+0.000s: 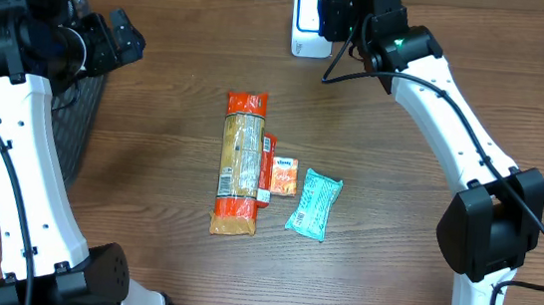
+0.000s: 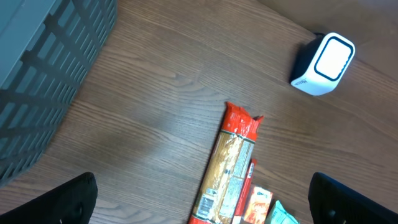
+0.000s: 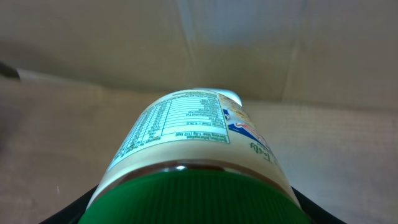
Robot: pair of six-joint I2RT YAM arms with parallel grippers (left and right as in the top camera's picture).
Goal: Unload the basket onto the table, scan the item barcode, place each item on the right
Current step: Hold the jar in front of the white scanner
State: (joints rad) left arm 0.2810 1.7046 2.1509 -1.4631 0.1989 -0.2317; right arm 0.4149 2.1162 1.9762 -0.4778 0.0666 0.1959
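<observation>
The right jaws clasped a green-lidded bottle (image 3: 180,134) by the scanner (image 1: 304,23); the left jaws stood released over the bench (image 1: 146,211), near the basket (image 2: 37,87).

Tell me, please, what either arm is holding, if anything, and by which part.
The right gripper holds a bottle by its green-capped end, jaws on either side of the cap. The left gripper is open and holds nothing.
</observation>
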